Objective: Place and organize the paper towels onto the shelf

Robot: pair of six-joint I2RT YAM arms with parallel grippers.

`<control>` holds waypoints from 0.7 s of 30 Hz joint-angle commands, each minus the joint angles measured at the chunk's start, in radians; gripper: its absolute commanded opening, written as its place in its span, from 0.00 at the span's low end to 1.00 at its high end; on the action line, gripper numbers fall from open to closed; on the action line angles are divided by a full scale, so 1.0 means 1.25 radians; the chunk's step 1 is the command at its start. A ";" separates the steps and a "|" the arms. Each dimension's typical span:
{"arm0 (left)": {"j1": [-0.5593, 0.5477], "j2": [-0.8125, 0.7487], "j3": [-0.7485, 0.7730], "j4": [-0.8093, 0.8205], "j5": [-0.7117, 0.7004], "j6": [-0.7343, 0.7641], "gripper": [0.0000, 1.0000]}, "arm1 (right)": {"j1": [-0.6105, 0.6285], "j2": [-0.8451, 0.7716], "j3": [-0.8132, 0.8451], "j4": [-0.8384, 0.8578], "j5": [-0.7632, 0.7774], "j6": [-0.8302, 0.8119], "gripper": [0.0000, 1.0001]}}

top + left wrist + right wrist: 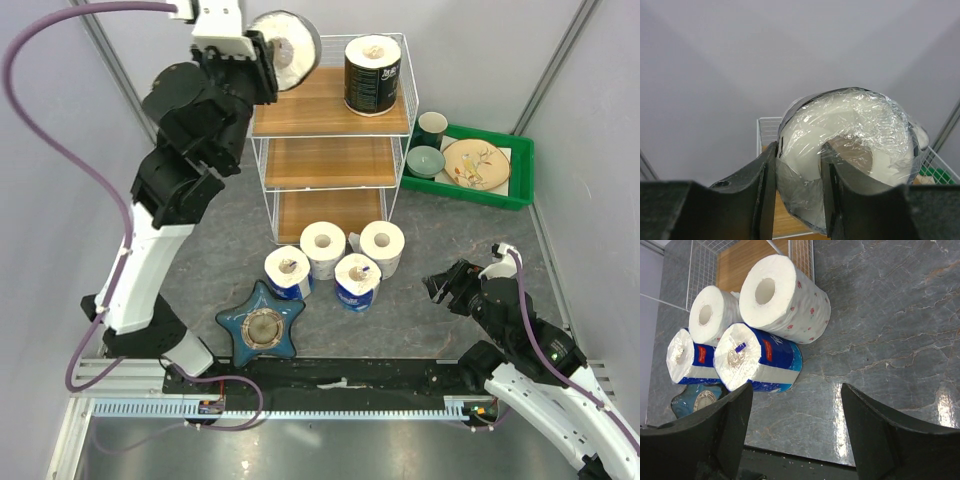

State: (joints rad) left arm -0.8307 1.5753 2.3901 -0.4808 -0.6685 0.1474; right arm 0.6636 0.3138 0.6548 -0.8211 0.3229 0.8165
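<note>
The left gripper (262, 62) is holding a black roll (287, 48) on its side over the left rear corner of the shelf (330, 160), at the top tier; whether it is touching the wood cannot be told. The jaws are pinching the roll's wall (one finger (832, 195) is sitting in the core, the other outside). A second black roll (372, 75) is standing upright on the top tier's right side. On the table (450, 230), just in front of the shelf, a left white roll (323, 248), right white roll (382, 247), left blue roll (288, 273) and right blue roll (357, 282) are standing clustered. The right gripper (450, 288) is hovering to their right, jaws spread, gripping nothing.
</note>
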 commanded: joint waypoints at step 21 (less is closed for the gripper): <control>0.116 0.030 -0.077 -0.064 0.176 -0.131 0.34 | -0.002 -0.004 0.005 0.022 0.010 0.005 0.80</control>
State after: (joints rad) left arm -0.6956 1.6604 2.2932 -0.6182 -0.4805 0.0368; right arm 0.6636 0.3138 0.6548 -0.8207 0.3229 0.8162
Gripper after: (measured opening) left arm 0.422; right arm 0.798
